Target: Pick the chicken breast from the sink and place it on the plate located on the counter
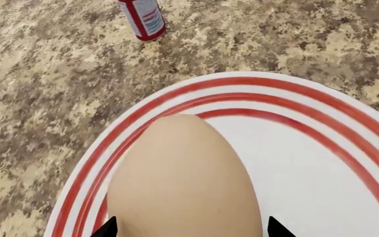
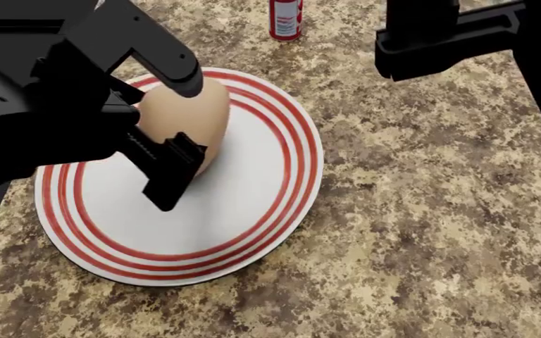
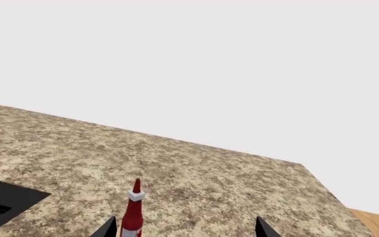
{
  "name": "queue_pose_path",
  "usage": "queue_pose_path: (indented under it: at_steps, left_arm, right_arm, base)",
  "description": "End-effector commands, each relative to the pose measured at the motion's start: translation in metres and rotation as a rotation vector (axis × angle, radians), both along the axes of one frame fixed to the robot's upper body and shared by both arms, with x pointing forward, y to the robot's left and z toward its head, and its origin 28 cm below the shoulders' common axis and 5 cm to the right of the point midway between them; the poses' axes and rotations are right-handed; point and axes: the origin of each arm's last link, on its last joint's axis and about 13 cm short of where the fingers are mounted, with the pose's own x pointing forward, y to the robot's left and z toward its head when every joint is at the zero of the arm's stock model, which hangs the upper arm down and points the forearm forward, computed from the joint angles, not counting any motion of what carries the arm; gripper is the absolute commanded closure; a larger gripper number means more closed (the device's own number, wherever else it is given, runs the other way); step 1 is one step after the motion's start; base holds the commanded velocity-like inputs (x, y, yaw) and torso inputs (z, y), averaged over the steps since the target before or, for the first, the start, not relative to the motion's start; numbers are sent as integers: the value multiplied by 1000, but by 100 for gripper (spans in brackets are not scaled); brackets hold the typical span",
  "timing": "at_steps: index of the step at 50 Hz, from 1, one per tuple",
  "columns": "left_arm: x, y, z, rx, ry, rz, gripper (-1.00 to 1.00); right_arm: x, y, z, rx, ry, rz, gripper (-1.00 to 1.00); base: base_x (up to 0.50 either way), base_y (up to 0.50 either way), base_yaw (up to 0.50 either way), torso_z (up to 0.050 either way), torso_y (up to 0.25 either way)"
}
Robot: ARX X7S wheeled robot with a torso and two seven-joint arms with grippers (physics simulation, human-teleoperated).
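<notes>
My left claw point(image 2: 172, 151) is clenching the chicken breast point(image 2: 186, 116), its black fingers point(image 2: 169, 172) lying along either side of the beige lump, and I am holding it over the plate point(image 2: 251, 211). In my head view the chicken breast is sitting above the far left part of the white plate, near the three red rings, and I cannot tell whether its underside is touching the plate or hanging just above it. In my left wrist view the chicken breast point(image 1: 183, 182) is filling the space between my two dark fingertips point(image 1: 107, 228), with the plate's point(image 1: 321, 163) red-ringed rim curving just beyond it. The plate is resting flat on the speckled brown table point(image 2: 439, 232), close to the near edge of my head view. Farther back on the table, beyond the plate's rim, a red bottle with a white label point(image 2: 286, 17) is standing upright. My right arm point(image 2: 458, 35) is hanging high over the table to the right, well apart from the plate, and my right claw point(image 3: 184, 229) is standing released, its two fingertips spread wide with nothing between them but the red bottle with its pointed red cap point(image 3: 134, 210) further off. A corner of the black sink point(image 3: 2, 202) is showing beside that bottle, and behind the table a pale wall point(image 3: 209, 69) is rising.
</notes>
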Motion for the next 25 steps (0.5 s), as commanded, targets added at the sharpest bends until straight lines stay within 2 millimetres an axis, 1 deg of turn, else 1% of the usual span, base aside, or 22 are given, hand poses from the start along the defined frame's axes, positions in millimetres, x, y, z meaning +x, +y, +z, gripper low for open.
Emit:
queue_pose_path:
  at_steps: [1, 7, 8, 12, 14, 15, 20, 25]
  left_arm:
    - [9, 1, -27, 51, 67, 29, 100]
    - [12, 3, -30, 51, 74, 47, 100]
    - [13, 4, -29, 41, 80, 49, -100]
    - [8, 3, -22, 33, 57, 51, -100]
    - [3, 2, -13, 27, 27, 41, -100]
    - [-1, 2, -5, 24, -8, 39, -100]
    - [-11, 3, 20, 1, -105, 46, -100]
    - [-18, 4, 36, -8, -164, 53, -100]
  right_arm:
    - [1, -1, -2, 3, 5, -6, -100]
    - [2, 0, -3, 0, 8, -5, -100]
    - [2, 0, -2, 2, 7, -4, -100]
    - [1, 0, -1, 2, 5, -6, -100]
    - [0, 0, -1, 0, 5, -5, -100]
    - [0, 0, -1, 0, 3, -6, -100]
    - [-2, -1, 0, 3, -1, -8, -100]
    - [-3, -1, 1, 4, -5, -9, -100]
  base:
    - [0, 0, 3, 0, 0]
    - [0, 0, 0, 0, 0]
    - [0, 0, 3, 0, 0]
    - [0, 0, 0, 0, 0]
    - [0, 0, 0, 0, 0]
    - [0, 0, 0, 0, 0]
    - [0, 0, 0, 0, 0]
    - [0, 0, 0, 0, 0]
